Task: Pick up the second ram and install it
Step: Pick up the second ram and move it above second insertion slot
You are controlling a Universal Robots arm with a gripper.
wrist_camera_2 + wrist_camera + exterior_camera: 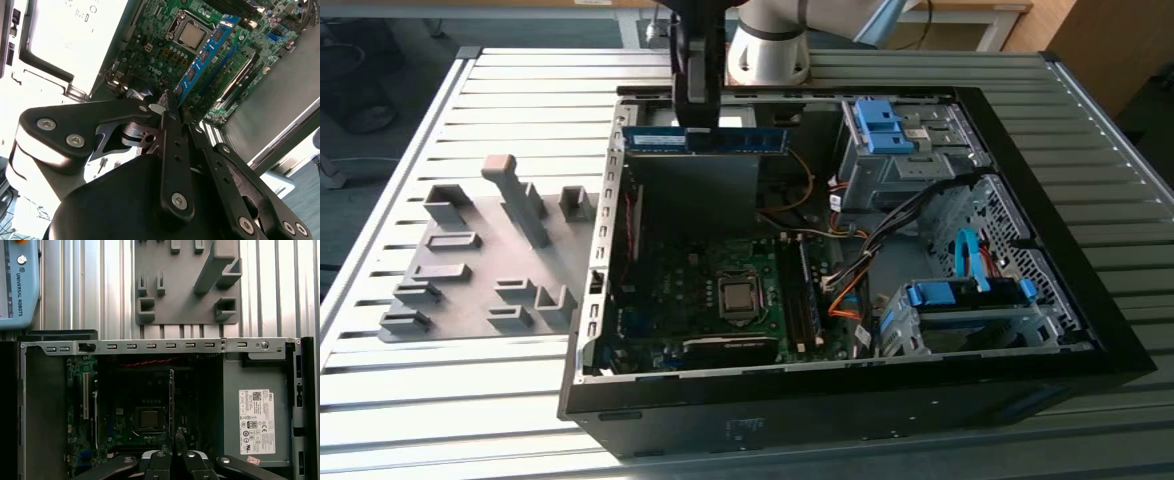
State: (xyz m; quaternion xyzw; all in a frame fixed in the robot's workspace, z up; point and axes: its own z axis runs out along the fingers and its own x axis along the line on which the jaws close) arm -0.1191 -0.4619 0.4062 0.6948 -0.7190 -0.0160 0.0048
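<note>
The second ram (704, 140), a long blue-green board with a white label, hangs level above the far end of the open computer case (1067, 330). My gripper (698, 122) is shut on its top edge from above. In the second wrist view the ram (205, 52) reaches out from the fingertips (170, 117) over the motherboard (160, 45). In the first wrist view the ram (172, 400) shows edge-on as a thin line ahead of the gripper (176, 432). It hangs well above the board. The memory slots (803, 300) lie beside the processor (738, 295).
A grey holder plate (480, 260) with upright blocks lies on the slatted table at the exterior view's left of the case. Blue drive cages (881, 125) (961, 295) and orange cables (843, 300) fill the case's right side. A teach pendant (17, 285) lies beyond the case wall.
</note>
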